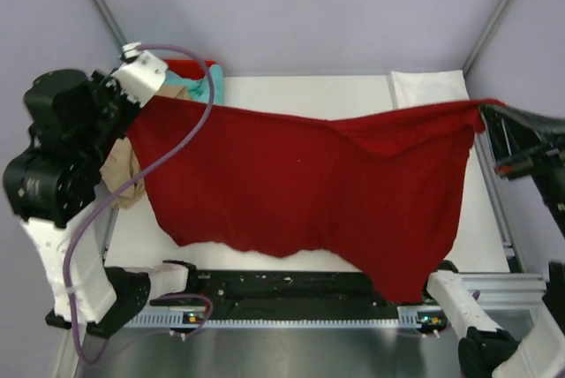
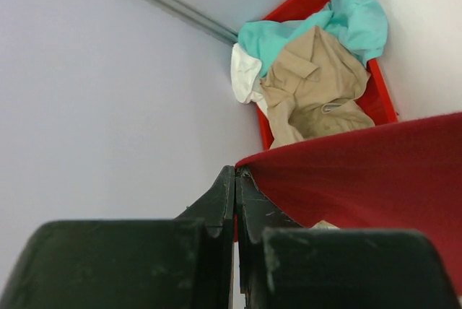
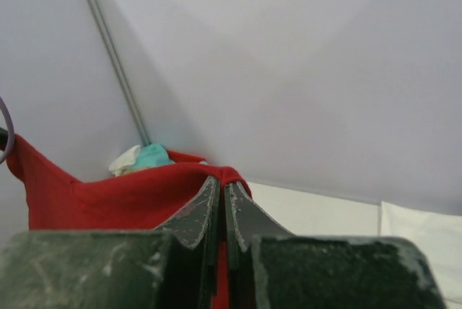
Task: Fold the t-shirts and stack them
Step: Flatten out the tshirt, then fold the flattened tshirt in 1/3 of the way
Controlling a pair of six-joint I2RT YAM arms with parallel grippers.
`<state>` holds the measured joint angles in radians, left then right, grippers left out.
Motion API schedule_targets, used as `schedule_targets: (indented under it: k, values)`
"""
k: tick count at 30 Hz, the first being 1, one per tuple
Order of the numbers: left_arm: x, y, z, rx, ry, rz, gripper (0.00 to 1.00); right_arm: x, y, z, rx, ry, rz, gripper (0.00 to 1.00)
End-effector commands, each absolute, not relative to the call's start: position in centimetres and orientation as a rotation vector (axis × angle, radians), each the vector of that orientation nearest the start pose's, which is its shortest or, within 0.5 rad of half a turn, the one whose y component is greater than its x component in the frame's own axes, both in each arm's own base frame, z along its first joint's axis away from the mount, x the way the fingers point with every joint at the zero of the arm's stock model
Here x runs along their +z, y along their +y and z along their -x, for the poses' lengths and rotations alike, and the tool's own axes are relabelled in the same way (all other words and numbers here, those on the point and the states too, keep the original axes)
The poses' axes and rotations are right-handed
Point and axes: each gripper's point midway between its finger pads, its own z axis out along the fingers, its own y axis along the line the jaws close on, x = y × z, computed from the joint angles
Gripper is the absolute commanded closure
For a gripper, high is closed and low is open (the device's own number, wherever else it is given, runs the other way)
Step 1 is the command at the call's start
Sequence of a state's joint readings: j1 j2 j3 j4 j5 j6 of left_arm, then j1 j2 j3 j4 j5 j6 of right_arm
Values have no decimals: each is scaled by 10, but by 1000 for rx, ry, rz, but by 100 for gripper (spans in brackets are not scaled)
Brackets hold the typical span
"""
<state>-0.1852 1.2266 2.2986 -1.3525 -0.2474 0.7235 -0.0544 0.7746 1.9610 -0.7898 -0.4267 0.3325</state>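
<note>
The dark red t-shirt (image 1: 300,188) hangs stretched above the table between both grippers, its lower edge drooping toward the near edge. My left gripper (image 1: 134,116) is shut on its left corner; the left wrist view shows the cloth (image 2: 361,172) pinched at the fingertips (image 2: 236,173). My right gripper (image 1: 488,111) is shut on its right corner; the right wrist view shows the cloth (image 3: 108,193) draped over the fingertips (image 3: 222,181). The tan t-shirt (image 2: 317,85), the teal t-shirt (image 2: 354,13) and a white t-shirt (image 2: 244,72) lie in the red bin (image 2: 382,96).
The red bin (image 1: 190,67) stands at the table's back left, mostly behind the left arm. A folded white cloth (image 1: 428,88) lies at the back right. Tan cloth (image 1: 124,182) hangs over the table's left edge. A black rail (image 1: 300,290) runs along the near edge.
</note>
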Motion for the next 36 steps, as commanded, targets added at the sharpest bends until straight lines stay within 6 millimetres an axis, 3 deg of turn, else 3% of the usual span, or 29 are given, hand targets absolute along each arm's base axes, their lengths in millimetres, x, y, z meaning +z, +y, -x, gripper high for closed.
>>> schedule_targets:
  k: [1, 5, 8, 11, 15, 20, 26, 31, 36]
  values:
    - [484, 8, -305, 588, 1798, -784, 100, 577, 63, -222, 471, 1363, 56, 100]
    - [452, -8, -385, 590, 1801, -828, 100, 537, 53, -325, 470, 1501, -8, 100]
    - [419, -11, -442, 633, 1838, -831, 100, 494, 45, -400, 452, 1625, -51, 100]
    - [371, -23, -486, 601, 1898, -878, 100, 436, 46, -459, 481, 1760, -48, 100]
    - [297, -41, -520, 510, 1982, -959, 100, 338, 54, -499, 572, 1974, -88, 100]
    - [221, -45, -531, 521, 2064, -1088, 100, 261, 55, -494, 621, 2144, -166, 100]
    - [160, -48, -505, 485, 2125, -1258, 100, 200, 58, -454, 705, 2291, -249, 100]
    - [139, -31, -495, 610, 2083, -1348, 100, 173, 50, -415, 731, 2350, -356, 100]
    - [129, -23, -499, 679, 2064, -1411, 100, 181, 59, -391, 853, 2325, -376, 100]
